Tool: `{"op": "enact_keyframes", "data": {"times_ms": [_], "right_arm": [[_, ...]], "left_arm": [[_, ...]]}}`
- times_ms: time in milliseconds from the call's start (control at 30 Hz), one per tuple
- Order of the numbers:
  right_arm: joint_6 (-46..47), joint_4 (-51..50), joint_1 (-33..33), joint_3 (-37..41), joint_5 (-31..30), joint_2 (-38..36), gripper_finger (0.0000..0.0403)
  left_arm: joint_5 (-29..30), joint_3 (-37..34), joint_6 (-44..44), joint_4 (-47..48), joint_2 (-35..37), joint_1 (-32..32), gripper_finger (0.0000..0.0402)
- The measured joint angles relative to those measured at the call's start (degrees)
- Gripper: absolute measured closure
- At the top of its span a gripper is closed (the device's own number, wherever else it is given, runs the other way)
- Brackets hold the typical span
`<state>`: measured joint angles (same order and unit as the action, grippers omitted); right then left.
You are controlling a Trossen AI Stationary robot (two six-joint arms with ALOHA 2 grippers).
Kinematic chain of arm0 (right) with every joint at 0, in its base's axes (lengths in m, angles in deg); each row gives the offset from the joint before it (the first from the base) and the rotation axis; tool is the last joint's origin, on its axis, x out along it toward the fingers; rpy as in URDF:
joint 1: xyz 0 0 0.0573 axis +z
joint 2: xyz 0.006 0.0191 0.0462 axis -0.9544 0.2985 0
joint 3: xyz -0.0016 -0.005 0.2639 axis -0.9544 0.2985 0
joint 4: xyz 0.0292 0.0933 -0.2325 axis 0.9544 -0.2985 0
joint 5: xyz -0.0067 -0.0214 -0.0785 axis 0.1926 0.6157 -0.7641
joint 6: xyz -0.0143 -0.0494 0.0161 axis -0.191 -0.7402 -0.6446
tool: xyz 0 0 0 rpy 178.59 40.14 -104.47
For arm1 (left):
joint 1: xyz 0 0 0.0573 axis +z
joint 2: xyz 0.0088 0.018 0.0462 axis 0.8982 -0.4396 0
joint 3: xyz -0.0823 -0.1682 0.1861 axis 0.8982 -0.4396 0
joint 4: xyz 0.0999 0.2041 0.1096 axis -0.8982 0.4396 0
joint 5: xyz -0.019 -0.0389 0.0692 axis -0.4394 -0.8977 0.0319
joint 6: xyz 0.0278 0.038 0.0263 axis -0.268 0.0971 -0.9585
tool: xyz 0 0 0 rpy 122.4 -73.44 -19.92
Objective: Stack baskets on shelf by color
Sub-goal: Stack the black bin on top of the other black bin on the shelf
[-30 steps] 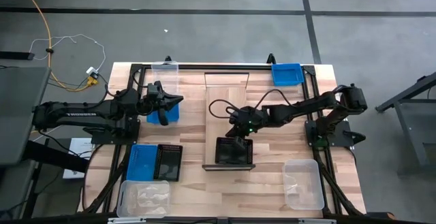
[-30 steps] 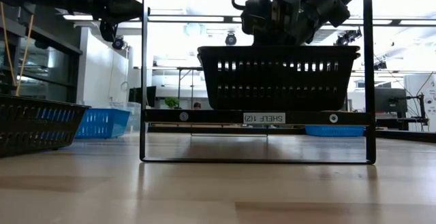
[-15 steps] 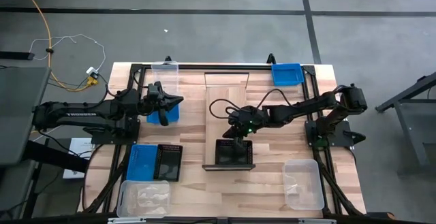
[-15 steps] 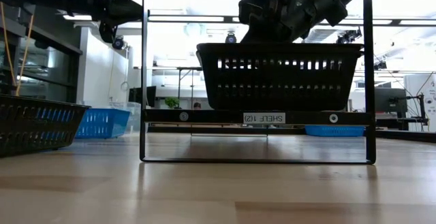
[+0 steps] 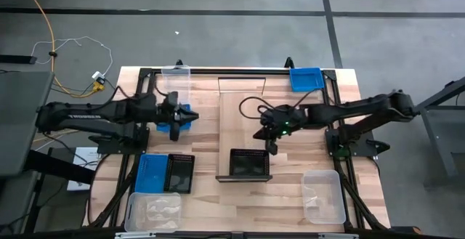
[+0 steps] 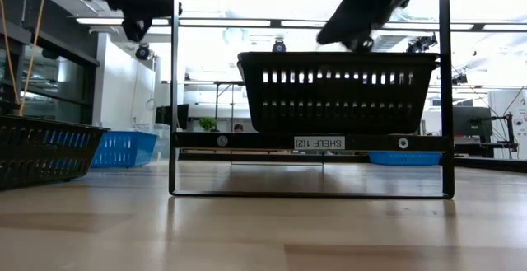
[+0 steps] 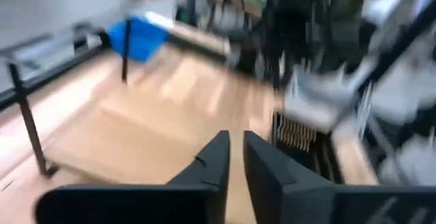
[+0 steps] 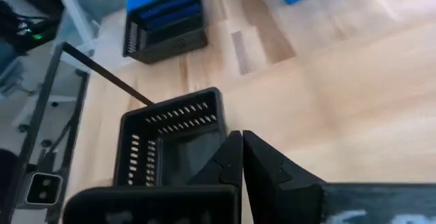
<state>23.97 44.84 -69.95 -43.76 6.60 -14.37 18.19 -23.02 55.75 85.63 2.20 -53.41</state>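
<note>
A black perforated basket (image 5: 251, 163) (image 6: 336, 90) stands by its base on the near end of the shelf (image 5: 243, 119), a light-wood board in a dark frame. My right gripper (image 5: 271, 149) (image 8: 241, 142) hangs shut just above and beyond that basket's rim, clear of it. A blue basket (image 5: 187, 114) (image 6: 123, 148) rests on the table at the left. My left gripper (image 5: 178, 117) (image 7: 232, 149) is raised over it, its fingers a narrow gap apart with nothing between them.
At the near left are a blue basket (image 5: 150, 173), a black basket (image 5: 180, 173) and a clear one (image 5: 154, 211). More clear baskets sit at the near right (image 5: 323, 195) and the far left (image 5: 176, 79). A blue one (image 5: 305, 78) is at the far right corner.
My right gripper has risen from the black basket's rim and drawn back toward the table's right edge, staying shut. The basket stays on the shelf. My left gripper has tipped up toward level over the blue basket.
</note>
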Motion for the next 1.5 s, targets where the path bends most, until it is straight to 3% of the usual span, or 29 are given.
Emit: {"op": "enact_keyframes", "data": {"times_ms": [133,267,467,633,967,1133,1333,1500], "right_arm": [[1.3,-4.3,0.0,0.0,-2.7,-3.9,0.0403],[1.5,-6.5,0.0,0.0,-4.6,-6.0,0.0403],[1.6,-6.8,0.0,0.0,-5.4,-6.4,0.0403],[1.5,-7.0,0.0,0.0,-5.4,-6.3,0.0403],[1.4,-7.9,0.0,0.0,-5.0,-6.3,0.0403],[1.4,-8.4,0.0,0.0,-5.0,-6.3,0.0403],[1.4,-9.3,0.0,0.0,-5.0,-6.3,0.0403],[1.4,-9.3,0.0,0.0,-5.0,-6.3,0.0403]], "left_arm": [[-0.1,9.1,-4.0,15.7,-5.7,-3.8,0.0301],[0.2,13.3,-3.6,27.3,-10.5,-7.5,0.0239],[-0.3,13.4,-2.2,35.3,-16.9,-12.3,0.0168],[-3.5,13.4,-6.0,36.2,-23.8,-14.6,0.0148],[-3.1,13.4,-5.8,36.2,-38.2,-15.6,0.0158],[-5.0,13.4,-7.1,36.9,-42.1,-15.6,0.0181],[-6.2,13.4,-8.6,36.9,-43.2,-15.6,0.0244],[-5.8,13.4,-8.6,37.0,-43.2,-15.1,0.034]]}}
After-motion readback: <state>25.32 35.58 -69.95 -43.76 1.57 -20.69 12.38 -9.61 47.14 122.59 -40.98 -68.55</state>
